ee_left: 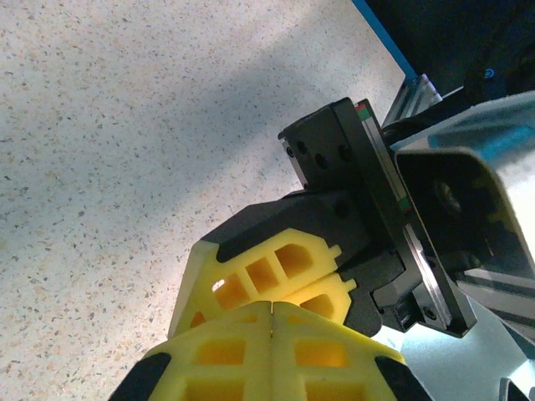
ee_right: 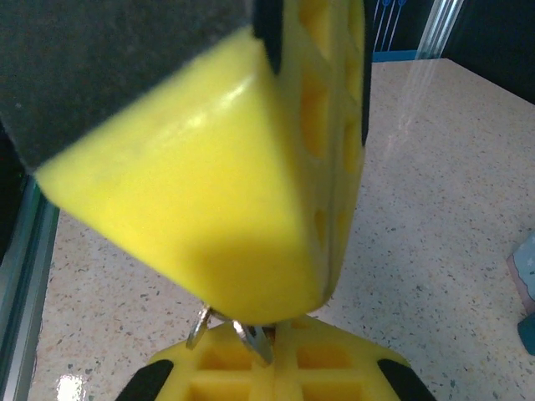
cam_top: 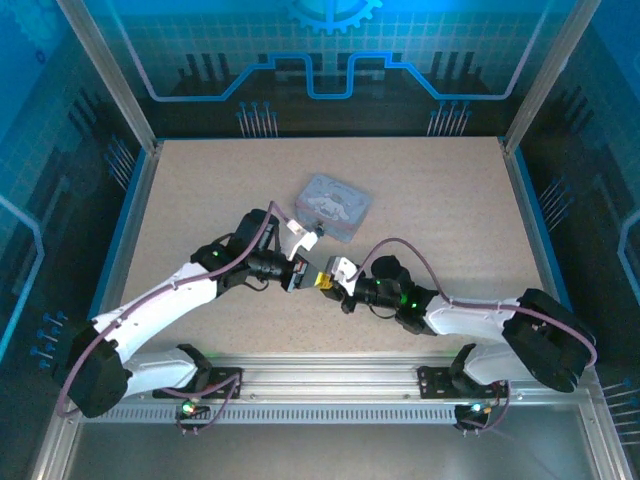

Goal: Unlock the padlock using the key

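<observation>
Above the speckled beige table, the left end effector and right end effector meet tip to tip near the pale grey-blue rectangular tin. Each has its yellow fingers pressed together along a thin seam. A thin silvery loop, apparently part of the key or its ring, pokes out between the tips; I cannot tell which one pinches it.

No words or numbers can be read anywhere. The tin near the middle of the table has a picture on its lid, but it is too small and blurry to show any letters. The back wall has a blue gear sign at its top edge and blue lines below it.
</observation>
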Robot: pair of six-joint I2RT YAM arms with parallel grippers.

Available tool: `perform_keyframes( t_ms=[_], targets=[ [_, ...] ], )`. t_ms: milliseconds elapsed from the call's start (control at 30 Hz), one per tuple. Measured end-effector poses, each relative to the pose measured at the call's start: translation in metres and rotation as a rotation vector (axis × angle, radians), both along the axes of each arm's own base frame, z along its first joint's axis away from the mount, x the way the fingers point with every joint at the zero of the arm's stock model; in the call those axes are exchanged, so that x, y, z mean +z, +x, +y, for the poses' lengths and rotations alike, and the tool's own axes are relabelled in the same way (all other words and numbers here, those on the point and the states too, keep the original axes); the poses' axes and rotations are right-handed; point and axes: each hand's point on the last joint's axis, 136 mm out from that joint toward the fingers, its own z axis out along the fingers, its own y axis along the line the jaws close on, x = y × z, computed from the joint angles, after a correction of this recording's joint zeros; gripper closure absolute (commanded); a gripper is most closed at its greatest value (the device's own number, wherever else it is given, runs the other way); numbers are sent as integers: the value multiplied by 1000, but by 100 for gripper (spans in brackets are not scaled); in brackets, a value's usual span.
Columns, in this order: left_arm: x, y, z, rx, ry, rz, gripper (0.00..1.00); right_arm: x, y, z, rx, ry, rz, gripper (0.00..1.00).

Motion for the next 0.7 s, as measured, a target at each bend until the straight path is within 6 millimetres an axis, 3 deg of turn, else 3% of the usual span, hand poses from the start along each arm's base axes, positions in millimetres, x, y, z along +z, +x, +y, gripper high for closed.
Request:
perform_keyframes(
  t_ms=[167,200,300,400,567,700],
  targets=[
    [2,0,0,-4,-6,0,100,1,-2,-6,-15,-21,5,100],
    [2,0,0,-3,-6,-1,97,1,-1,-8,-22,-29,6,100],
    [3,2,2,7,1,-25,72,1,-2,-14,-27,-71,16,100],
    [5,3,8,32,0,-64,59,9,3,-19,-33,-125,27,100],
    [3,1,17,64,-16,-141,48,27,9,-28,-33,-212,29,100],
    [3,1,20,75,-51,-219,44,28,4,-34,-8,-310,64,100]
  ],
)
